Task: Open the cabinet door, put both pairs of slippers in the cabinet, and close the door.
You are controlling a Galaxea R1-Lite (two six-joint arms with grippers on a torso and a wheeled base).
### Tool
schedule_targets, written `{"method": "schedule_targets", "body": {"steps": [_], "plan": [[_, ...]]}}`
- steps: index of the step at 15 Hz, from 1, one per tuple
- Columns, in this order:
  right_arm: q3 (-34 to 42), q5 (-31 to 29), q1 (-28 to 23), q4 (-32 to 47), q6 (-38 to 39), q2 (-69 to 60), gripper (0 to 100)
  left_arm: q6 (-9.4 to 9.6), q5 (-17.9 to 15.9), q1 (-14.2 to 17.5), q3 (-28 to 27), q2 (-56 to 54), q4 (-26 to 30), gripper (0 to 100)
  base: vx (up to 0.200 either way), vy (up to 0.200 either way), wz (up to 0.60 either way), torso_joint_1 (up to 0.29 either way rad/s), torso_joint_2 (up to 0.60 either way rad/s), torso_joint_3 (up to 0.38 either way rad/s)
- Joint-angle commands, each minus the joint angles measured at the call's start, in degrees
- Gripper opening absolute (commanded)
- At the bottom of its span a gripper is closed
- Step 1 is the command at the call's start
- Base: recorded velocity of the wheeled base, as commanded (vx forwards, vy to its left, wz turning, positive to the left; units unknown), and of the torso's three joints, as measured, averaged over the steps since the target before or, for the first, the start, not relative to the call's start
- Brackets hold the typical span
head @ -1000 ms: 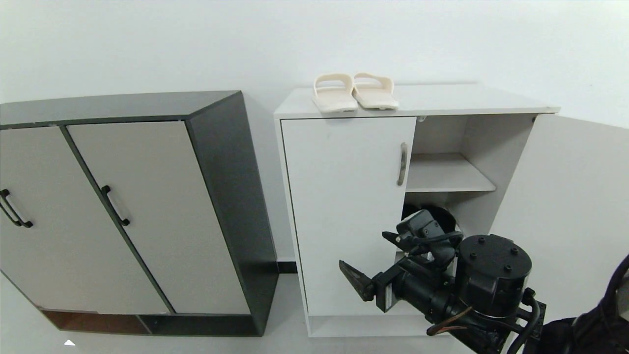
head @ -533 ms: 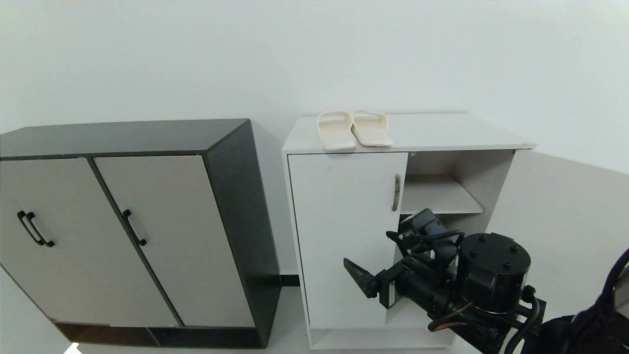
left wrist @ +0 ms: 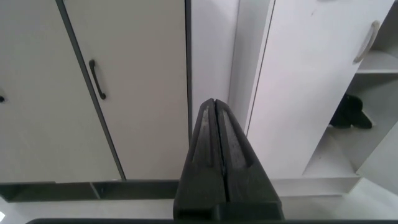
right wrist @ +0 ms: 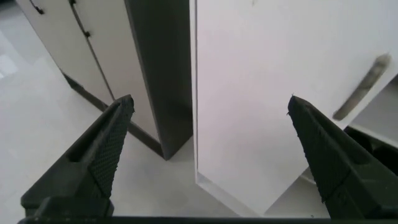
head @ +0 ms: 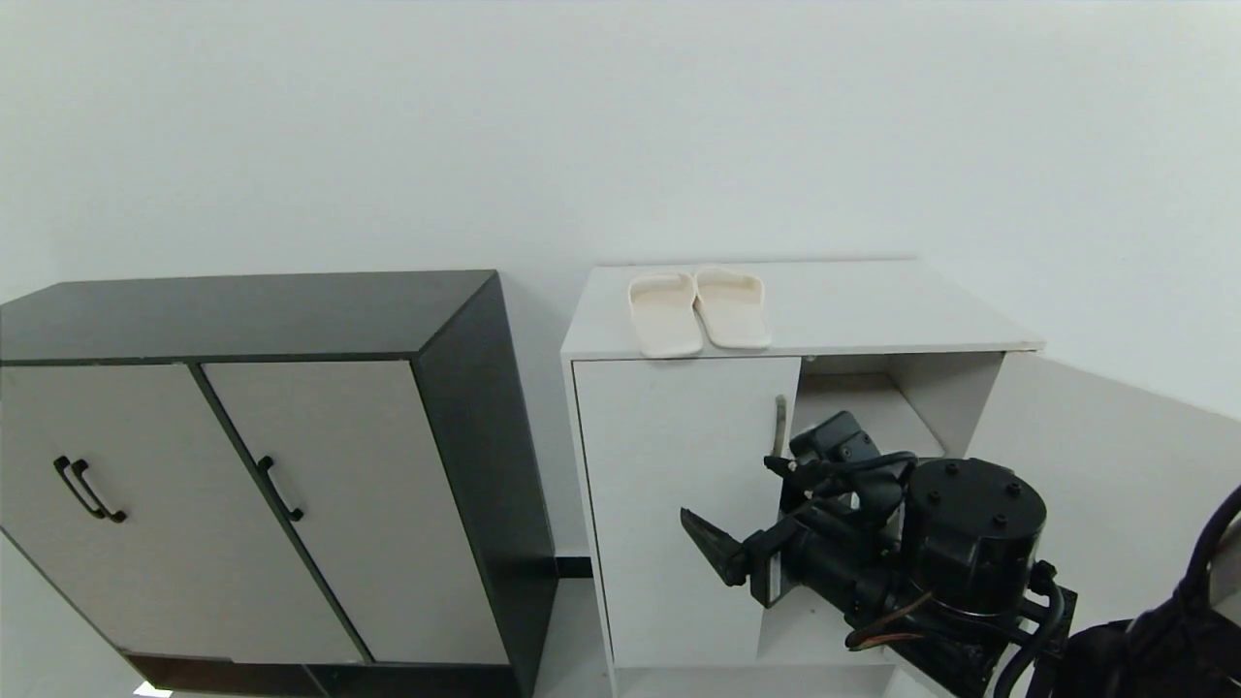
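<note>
Dark shape (left wrist: 351, 113) low inside the white cabinet (head: 679, 504), hard to make out, smooth cream slippers (head: 698, 308) on its flat top, left gripper (left wrist: 214, 107) clenched empty, right gripper (right wrist: 209, 104) spread wide.

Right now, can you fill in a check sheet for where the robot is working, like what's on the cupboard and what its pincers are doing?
surface: white cabinet top, flat.
job's things: cream slippers side by side on that top, near its front edge; left door shut; right side open, showing a shelf; dark thing in the lower compartment, maybe the other pair.
clutter: nothing seen.
grippers: left pincer shut, holding nothing; right pincer open, facing the left door.
cables: black cables along the right arm.
surroundings: black cabinet with two shut doors beside the white one; white wall.
</note>
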Motion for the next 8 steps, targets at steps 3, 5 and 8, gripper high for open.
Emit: {"method": "schedule_targets", "body": {"steps": [3,5,8], "plan": [[2.3,3.5,0.0,-3.7,-0.1,0.0,100,-0.11,0.0,0.0,0.0,0.0,0.0,0,0.0,0.0,0.0,0.276,-0.54,-0.263],[4.6,6.0,-0.6,-9.8,-2.9,1.3,100,-0.11,0.0,0.0,0.0,0.0,0.0,0,0.0,0.0,0.0,0.141,-0.27,-0.132],[5.2,2.4,-0.8,-11.8,-8.6,2.6,100,0.07,0.1,0.0,0.0,0.0,0.0,0,0.0,0.0,0.0,0.029,-0.06,-0.029]]}}
